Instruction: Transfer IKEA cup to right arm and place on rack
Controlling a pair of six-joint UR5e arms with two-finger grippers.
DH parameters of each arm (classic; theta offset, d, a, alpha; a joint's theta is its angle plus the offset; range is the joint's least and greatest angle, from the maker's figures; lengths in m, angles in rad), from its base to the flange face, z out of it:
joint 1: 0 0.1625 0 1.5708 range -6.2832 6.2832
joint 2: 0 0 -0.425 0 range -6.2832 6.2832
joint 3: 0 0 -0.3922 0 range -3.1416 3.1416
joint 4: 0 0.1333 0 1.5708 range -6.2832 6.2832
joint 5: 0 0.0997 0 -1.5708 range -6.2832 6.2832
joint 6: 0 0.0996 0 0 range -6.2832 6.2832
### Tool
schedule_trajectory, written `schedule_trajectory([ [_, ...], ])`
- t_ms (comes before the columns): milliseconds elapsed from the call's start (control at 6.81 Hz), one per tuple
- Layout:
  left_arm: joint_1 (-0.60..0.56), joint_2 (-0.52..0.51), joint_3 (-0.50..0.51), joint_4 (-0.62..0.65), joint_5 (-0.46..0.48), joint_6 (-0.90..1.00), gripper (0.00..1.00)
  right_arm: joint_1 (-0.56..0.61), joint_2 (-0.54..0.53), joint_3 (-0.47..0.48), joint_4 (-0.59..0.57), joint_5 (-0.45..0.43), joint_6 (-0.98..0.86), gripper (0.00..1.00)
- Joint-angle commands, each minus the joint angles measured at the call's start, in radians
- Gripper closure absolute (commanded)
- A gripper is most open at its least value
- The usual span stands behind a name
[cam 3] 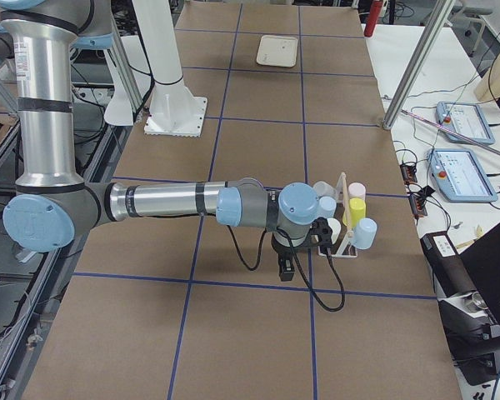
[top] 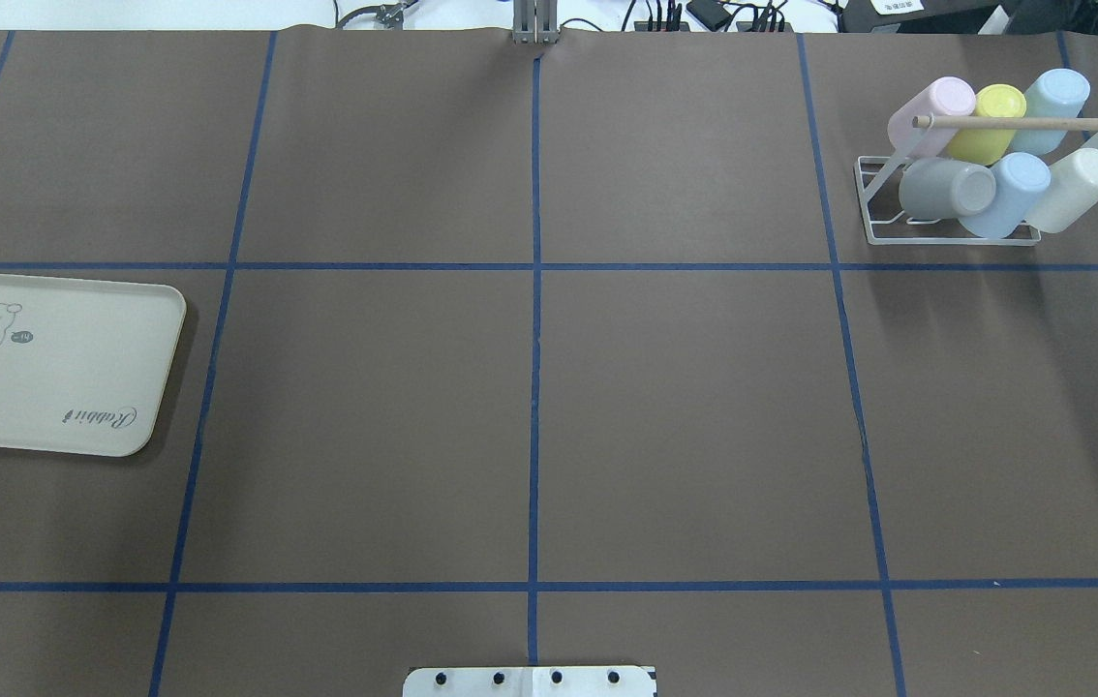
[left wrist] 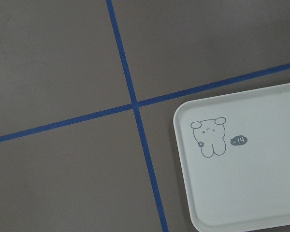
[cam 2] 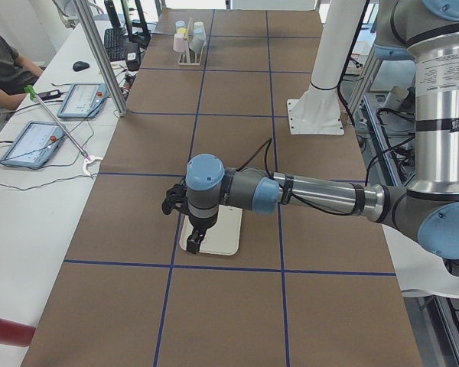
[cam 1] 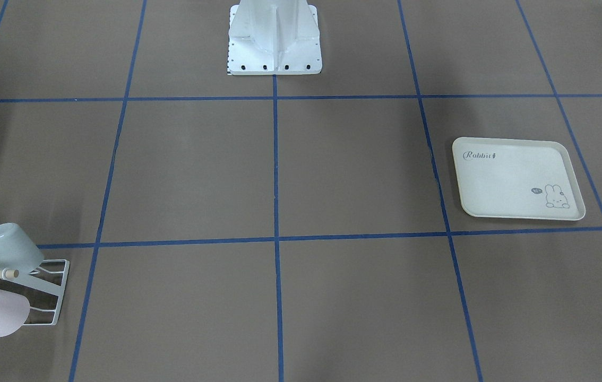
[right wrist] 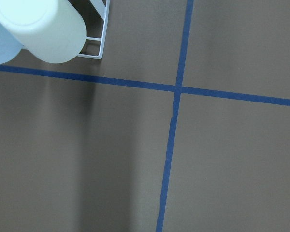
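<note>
Matt plastic cups (top: 1023, 145), white wire rack (top: 873, 208) with wooden rod (top: 1023, 123), matt tray (top: 55, 368).

I see even, diffuse light from above in every view, bright without harsh glare. The brown table (top: 685, 416) reads matte, with only broad, soft-edged shadows: a dim band beside the rack (top: 946, 227) in the overhead view and a vertical smear of shade below the cream cup (right wrist: 46, 29) in my right wrist view. The tray (left wrist: 246, 164) looks slightly washed out. Focus is sharp throughout; tape lines stay nearly straight at the edges.
</note>
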Motion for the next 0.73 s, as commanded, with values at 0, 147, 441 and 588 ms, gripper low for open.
schedule_trajectory([
  [0,0.001,-0.015,0.074,-0.018,0.002,-0.021,0.0,-0.009,0.008,-0.006,0.0,-0.001,-0.001,0.0],
  [147,0.0,-0.013,0.098,-0.043,0.002,-0.027,0.0,-0.008,0.008,-0.003,0.0,0.0,0.001,0.0],
  [441,-0.002,-0.004,0.092,-0.043,0.002,-0.067,0.0,-0.008,0.008,-0.003,0.0,-0.001,0.023,0.0],
  [588,-0.002,0.005,0.084,-0.043,0.0,-0.069,0.0,-0.009,0.011,-0.003,0.002,-0.001,0.049,0.0],
])
